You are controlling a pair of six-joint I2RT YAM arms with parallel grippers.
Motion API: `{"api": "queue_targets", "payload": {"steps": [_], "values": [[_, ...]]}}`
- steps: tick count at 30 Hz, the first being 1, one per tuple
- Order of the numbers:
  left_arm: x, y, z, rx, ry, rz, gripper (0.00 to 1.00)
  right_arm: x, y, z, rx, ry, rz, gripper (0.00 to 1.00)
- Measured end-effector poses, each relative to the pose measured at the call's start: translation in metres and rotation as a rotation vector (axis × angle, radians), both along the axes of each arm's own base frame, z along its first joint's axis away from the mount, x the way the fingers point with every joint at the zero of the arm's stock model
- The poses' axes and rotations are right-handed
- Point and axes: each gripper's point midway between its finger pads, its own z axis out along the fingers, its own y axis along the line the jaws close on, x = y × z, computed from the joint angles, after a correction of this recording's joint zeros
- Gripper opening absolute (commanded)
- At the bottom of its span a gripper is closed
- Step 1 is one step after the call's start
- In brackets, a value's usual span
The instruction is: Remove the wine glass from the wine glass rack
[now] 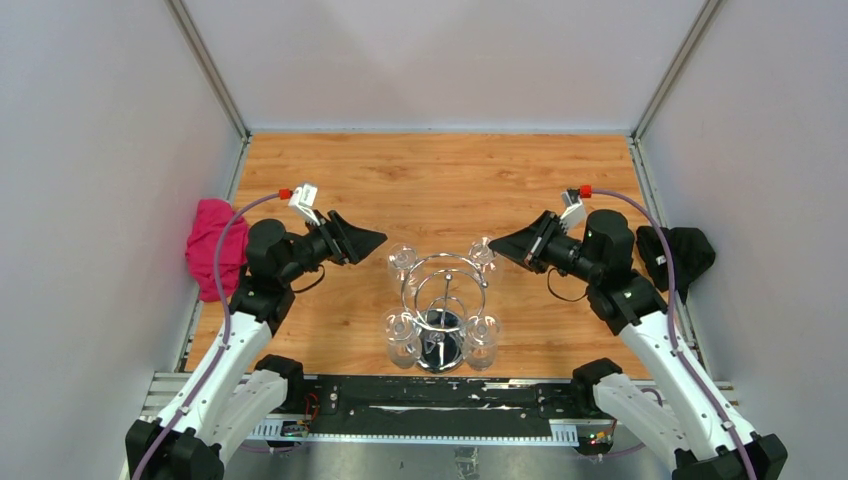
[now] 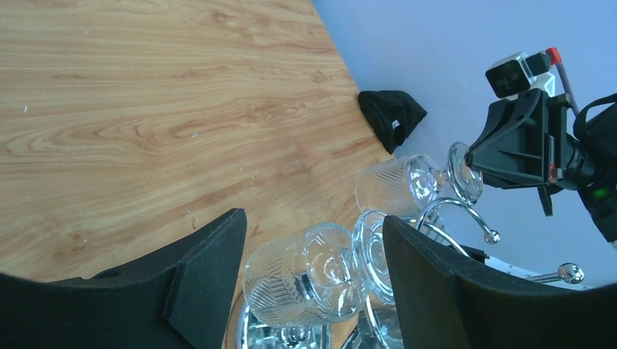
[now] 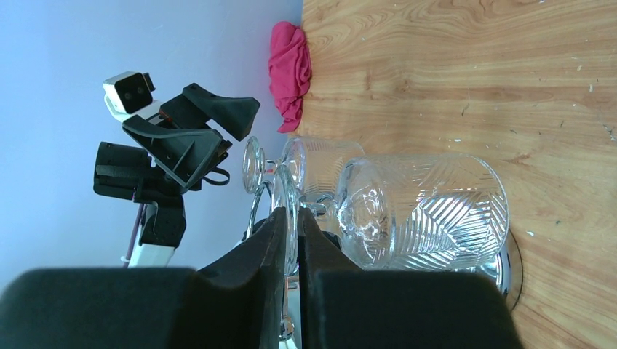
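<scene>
A pink cloth (image 1: 215, 248) lay at the left edge of the surface (image 1: 440, 180). The left gripper (image 1: 378, 240) was wide open, just beside the far left glass (image 1: 402, 262). The rack (image 1: 445, 290) stood in the middle, near the arms, with four glasses hanging upside down on it. The right gripper (image 1: 495, 243) was pinched narrow on the foot of the far right glass (image 1: 482, 254). A black cloth (image 1: 685, 255) lay at the right edge.
</scene>
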Motion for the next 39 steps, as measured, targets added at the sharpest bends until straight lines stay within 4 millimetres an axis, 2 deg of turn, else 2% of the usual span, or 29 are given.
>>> {"api": "queue_targets", "payload": {"steps": [15,27,34,39], "values": [[0.001,0.0,-0.006,0.02,0.005,-0.002,0.74,0.002,-0.012,0.008,-0.028,-0.039,-0.077,0.0],[0.002,0.0,-0.007,0.023,0.008,-0.002,0.75,0.014,-0.019,0.01,-0.032,-0.065,-0.146,0.0],[0.002,0.0,-0.007,0.024,0.007,-0.002,0.78,0.02,-0.02,0.008,-0.049,-0.074,-0.164,0.0],[0.007,0.0,-0.012,0.032,0.025,0.002,0.79,0.034,-0.025,0.013,-0.118,-0.097,-0.188,0.0]]}}
